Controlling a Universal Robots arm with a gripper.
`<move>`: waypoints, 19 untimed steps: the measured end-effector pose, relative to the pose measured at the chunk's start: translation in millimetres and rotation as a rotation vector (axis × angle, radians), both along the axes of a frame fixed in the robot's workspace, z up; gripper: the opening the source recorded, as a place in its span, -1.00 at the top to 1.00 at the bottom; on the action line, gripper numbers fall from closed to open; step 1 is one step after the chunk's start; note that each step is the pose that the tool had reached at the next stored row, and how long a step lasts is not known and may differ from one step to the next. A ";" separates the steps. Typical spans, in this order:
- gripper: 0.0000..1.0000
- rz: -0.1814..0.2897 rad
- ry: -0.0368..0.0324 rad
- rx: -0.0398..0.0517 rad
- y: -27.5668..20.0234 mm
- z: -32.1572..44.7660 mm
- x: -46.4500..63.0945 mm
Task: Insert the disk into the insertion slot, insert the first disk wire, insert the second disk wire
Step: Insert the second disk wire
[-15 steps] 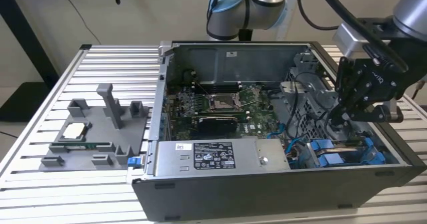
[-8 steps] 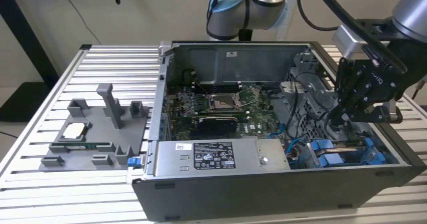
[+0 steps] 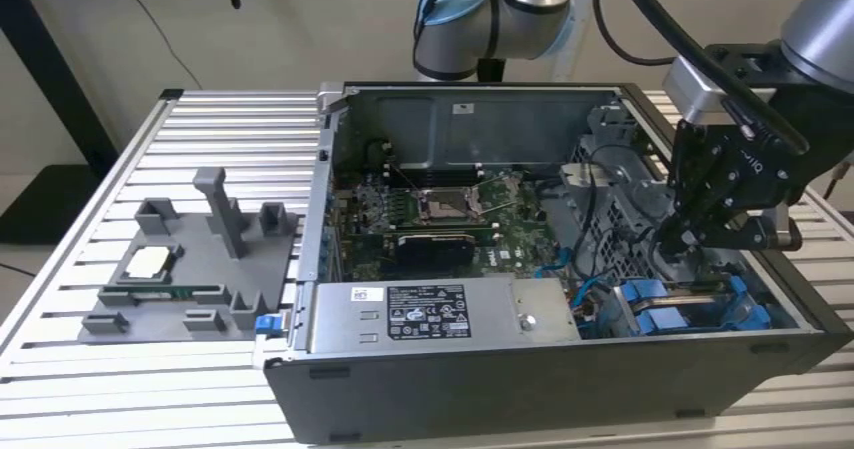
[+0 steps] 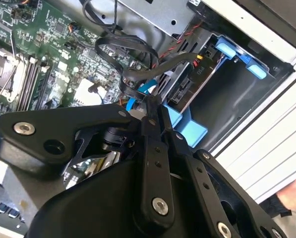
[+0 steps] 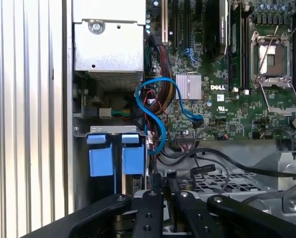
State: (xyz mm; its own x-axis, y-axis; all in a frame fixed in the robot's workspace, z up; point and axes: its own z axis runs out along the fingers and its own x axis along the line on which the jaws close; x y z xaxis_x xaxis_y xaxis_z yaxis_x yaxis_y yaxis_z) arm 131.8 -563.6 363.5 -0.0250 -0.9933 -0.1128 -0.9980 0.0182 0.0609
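Pincer (image 5: 160, 181) closed on black cable (image 5: 222, 158) | low beside blue carriers (image 5: 113, 158) in cage (image 3: 694, 304), likely lining a wire up for plugging.

A grey fixture tray (image 3: 187, 269) sits on the slatted table (image 3: 80, 369) beside the open computer case (image 3: 534, 389).

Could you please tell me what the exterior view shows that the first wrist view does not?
The exterior view alone takes in the grey fixture tray on the slatted table and the arm's joints behind the case. The first wrist view alone shows a blue cable looping over the motherboard. Both show the gripper, the blue carrier fronts and the processor socket.
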 end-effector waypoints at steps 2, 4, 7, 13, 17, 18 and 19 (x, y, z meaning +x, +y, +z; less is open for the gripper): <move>0.69 0.000 0.0000 -0.0001 0.0 -0.1 0.0; 0.69 0.000 0.0000 0.0001 0.0 -0.2 0.0; 0.69 0.000 -0.0006 0.0002 0.0 -1.8 0.0; 0.69 0.000 -0.0032 -0.0006 -5.0 -6.6 0.0; 0.69 0.000 -0.0033 -0.0018 -12.2 -8.3 0.0; 0.69 0.000 -0.0033 -0.0021 -13.6 -8.7 0.0; 0.69 0.000 -0.0037 -0.0024 -14.6 -9.1 0.1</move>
State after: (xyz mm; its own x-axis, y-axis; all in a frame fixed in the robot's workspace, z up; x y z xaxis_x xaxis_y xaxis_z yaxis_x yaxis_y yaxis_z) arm 131.9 -578.2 354.3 -0.0245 -0.9936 -0.1105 -0.9982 0.0182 0.0571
